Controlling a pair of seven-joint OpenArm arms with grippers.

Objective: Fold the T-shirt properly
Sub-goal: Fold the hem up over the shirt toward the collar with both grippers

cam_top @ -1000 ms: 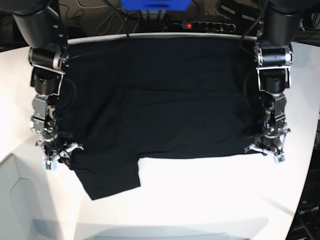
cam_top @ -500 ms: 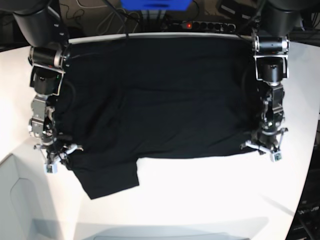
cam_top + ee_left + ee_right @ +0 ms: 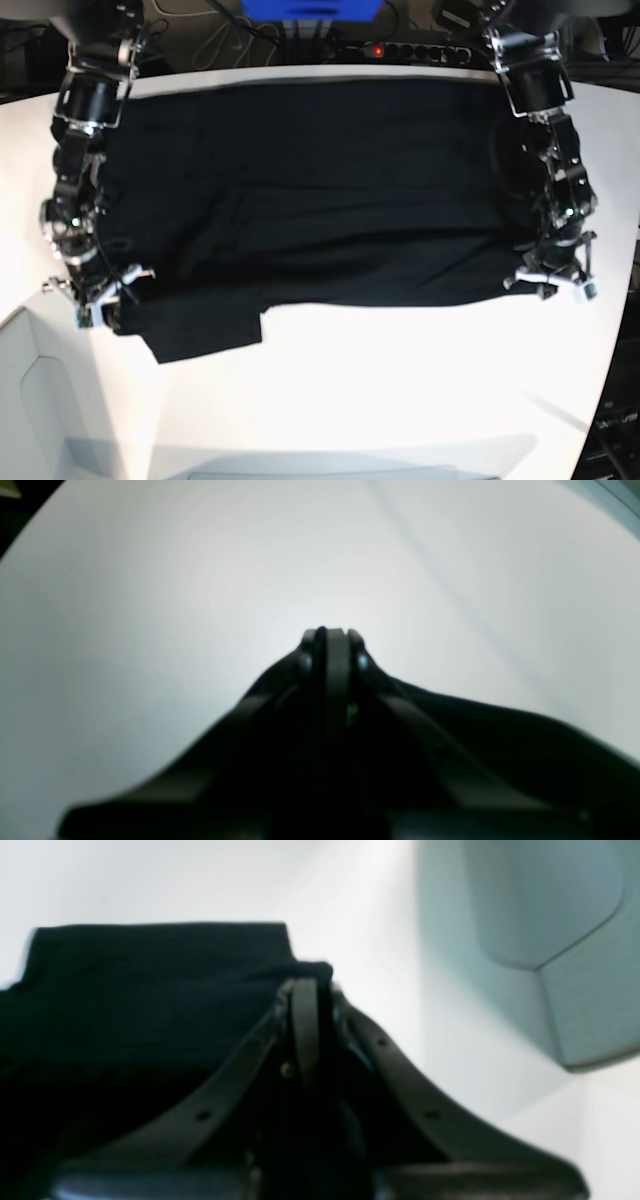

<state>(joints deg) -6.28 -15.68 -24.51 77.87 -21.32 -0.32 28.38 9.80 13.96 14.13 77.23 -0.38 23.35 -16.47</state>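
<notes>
I had the T-shirt (image 3: pixel 310 210) spread plain side up across the far half of the white worktop (image 3: pixel 400 400), its long axis running left to right between my two arms, with one sleeve (image 3: pixel 205 335) hanging out toward me near the left end. In the base view my right gripper (image 3: pixel 97 300) sat at the near left corner of the cloth and my left gripper (image 3: pixel 555 280) at the near right corner, each right on the near edge. The right wrist camera showed that gripper's fingers (image 3: pixel 305 1010) pressed together with dark fabric bunched at their tips, so I judged they were pinching the shirt's edge. The left wrist camera showed those fingers (image 3: pixel 332 650) closed as well, black cloth lying under and beside them, though the view was too dark and blurred for me to see fabric between the tips; I took it as a grip on the hem but could not confirm it. What mattered for the coming move was that the whole body of the shirt lay beyond both grippers, toward the far edge of the worktop, and neither arm was nearer than the other: each held its own end of the same near edge. I reckoned the fold would carry that edge up and away over the cloth, and an uneven lift would skew it.
</notes>
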